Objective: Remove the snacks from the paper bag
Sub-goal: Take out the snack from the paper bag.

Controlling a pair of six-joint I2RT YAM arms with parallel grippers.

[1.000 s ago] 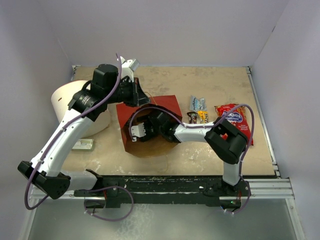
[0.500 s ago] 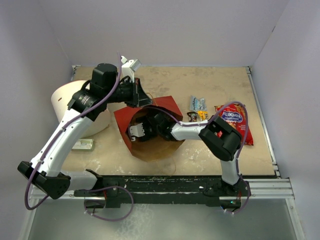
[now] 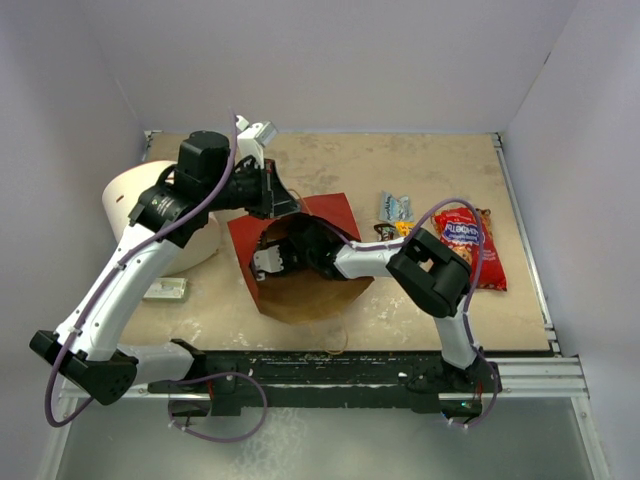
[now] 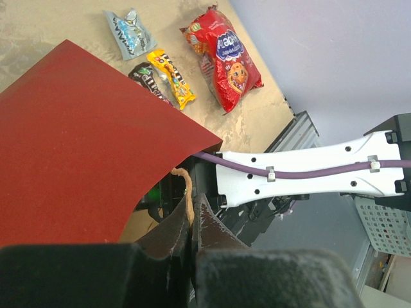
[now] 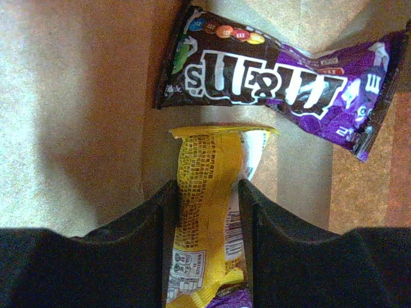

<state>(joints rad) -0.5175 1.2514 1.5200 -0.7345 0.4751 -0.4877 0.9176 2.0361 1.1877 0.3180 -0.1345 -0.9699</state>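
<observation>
The paper bag lies on its side near the middle of the worktop, red outside and brown inside, with its mouth open toward the near-right.

The left pincer is pressed together on the bag's string handle at the far edge of the mouth.

The right arm reaches into the bag from the right, so the right pincer is inside it. Its 2 fingers lie against either side of a yellow packet, closing on it. The packet runs lengthwise between them on the brown inner wall. Just beyond its end, a purple packet lies crosswise, close to the yellow one and clear of the fingers.

4 snacks sit on the worktop to the right of the bag:
- a light-blue packet
- a brown packet beside a yellow candy pack
- a larger red cookie bag, farthest right

A white tub stands at the left, with a small flat box in front of it.
</observation>
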